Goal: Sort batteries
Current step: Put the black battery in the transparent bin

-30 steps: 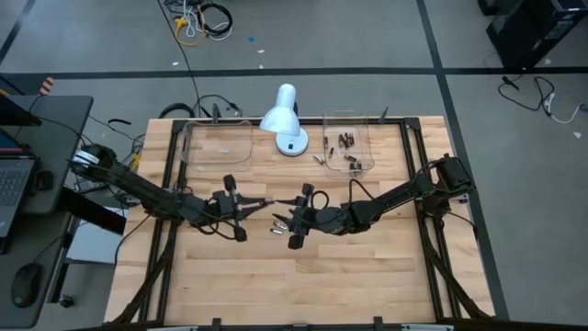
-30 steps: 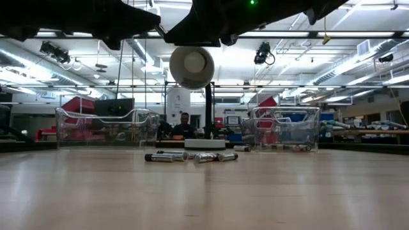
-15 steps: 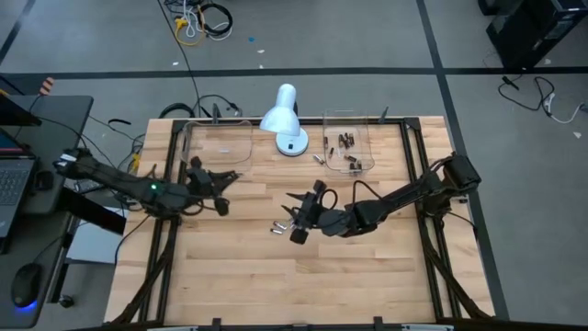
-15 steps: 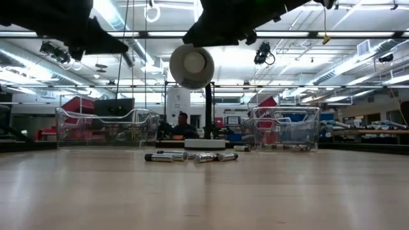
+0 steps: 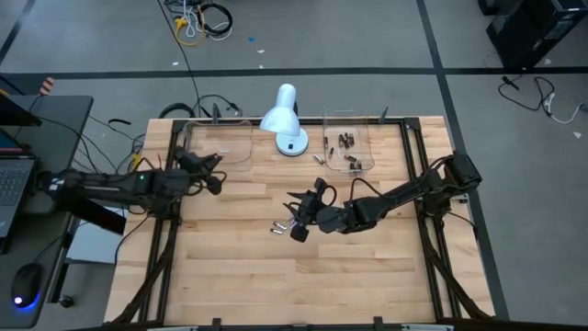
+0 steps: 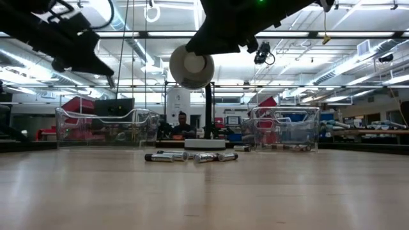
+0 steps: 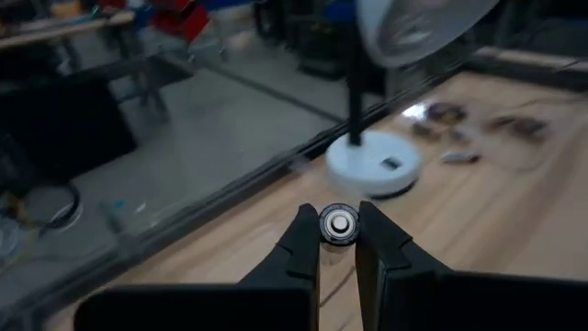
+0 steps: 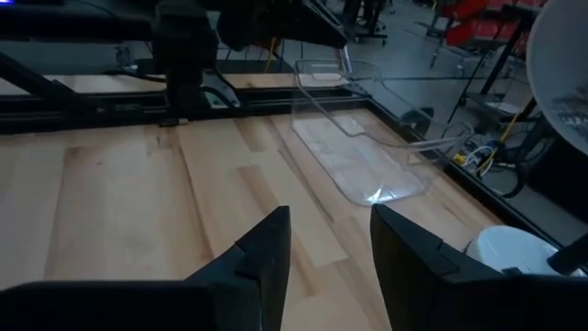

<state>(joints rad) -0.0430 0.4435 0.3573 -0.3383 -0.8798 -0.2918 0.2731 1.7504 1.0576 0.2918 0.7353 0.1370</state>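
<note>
Several small batteries lie loose on the wooden table near its middle; the low view shows them in a short row. My right gripper hovers well above and beside them, open, with nothing between its fingers. My left gripper is drawn back to the table's left side, close to the near edge of the left clear tray. It is shut on one battery. More dark batteries lie in the right clear tray. My left gripper pinches one battery by its round sides between the two fingertips. The battery lies along the fingers, and its round end faces the wrist camera. The fingers come nearly level from the table's left. The battery is lifted clear of the table.
A white desk lamp stands at the far edge between the two clear trays; its shade hangs over the table. One battery lies just outside the right tray. Black frame rails run along the table's sides. Bare wood fills the near half.
My left gripper has pulled away from the battery pile toward the table's left and far edges, up to the left tray, and has turned sideways, still nearly level, keeping the battery. My right gripper has stayed over the pile and rolled slightly.
</note>
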